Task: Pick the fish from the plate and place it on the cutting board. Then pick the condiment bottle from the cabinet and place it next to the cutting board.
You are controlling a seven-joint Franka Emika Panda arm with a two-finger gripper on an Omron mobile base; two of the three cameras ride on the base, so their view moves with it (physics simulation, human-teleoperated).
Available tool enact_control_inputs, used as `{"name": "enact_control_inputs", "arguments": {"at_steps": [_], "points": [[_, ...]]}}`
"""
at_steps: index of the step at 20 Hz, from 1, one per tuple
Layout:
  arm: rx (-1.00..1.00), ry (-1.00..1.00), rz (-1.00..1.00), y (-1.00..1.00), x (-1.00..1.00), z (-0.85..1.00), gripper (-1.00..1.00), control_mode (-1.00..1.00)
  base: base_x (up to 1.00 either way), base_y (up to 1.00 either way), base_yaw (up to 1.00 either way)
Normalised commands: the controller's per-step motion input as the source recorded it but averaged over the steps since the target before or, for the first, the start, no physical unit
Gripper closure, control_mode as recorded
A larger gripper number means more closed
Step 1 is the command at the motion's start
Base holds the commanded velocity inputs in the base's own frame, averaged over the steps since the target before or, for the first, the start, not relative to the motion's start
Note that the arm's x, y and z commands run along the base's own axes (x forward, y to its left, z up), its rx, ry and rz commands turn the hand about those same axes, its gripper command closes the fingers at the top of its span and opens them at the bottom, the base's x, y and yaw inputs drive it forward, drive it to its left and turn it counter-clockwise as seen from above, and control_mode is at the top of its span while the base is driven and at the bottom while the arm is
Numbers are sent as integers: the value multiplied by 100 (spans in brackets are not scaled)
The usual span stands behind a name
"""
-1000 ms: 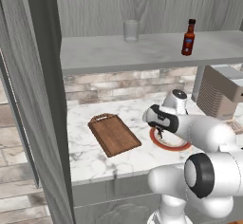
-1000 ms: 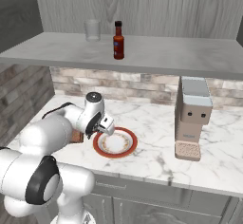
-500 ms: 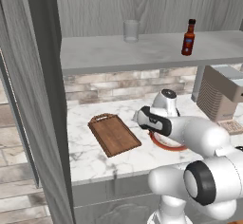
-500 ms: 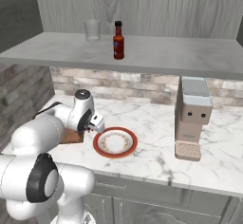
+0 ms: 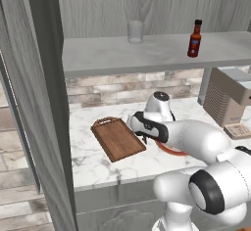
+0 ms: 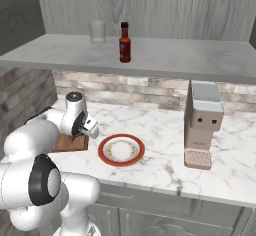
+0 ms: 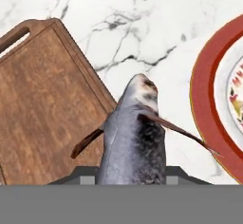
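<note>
Grey fish point(image 7: 135, 142) with thin brown fins; brown wood-grain cutting board point(image 7: 42, 109); orange-red-rimmed, pale speckled plate point(image 6: 121, 150); white grey-veined marble worktop point(image 6: 165, 167).

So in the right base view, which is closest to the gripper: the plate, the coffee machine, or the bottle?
From the gripper:
1. Plate, on the counter just to its right.
2. Bottle, up on the shelf.
3. Coffee machine, far right on the counter.

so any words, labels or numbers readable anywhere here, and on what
No readable text anywhere.
condiment bottle: its dark blue label shows no legible letters; too small and blurred.
plate: only a speckled pattern in the centre, no writing.
cutting board, the fish in the gripper: no markings.
</note>
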Motion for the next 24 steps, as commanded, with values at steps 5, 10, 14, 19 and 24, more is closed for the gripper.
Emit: {"name": "enact_control_inputs", "arguments": {"at_steps": [5, 10, 14, 19, 24], "points": [[0, 4, 0, 43, 0, 5, 100, -100, 0, 0, 0], [0, 4, 0, 42, 0, 2, 100, -100, 0, 0, 0], [0, 1, 0, 36, 0, 0, 100, -100, 0, 0, 0], [0, 0, 0, 24, 0, -4, 100, -100, 0, 0, 0], [0, 0, 0, 13, 1, -9, 100, -100, 0, 0, 0]]}}
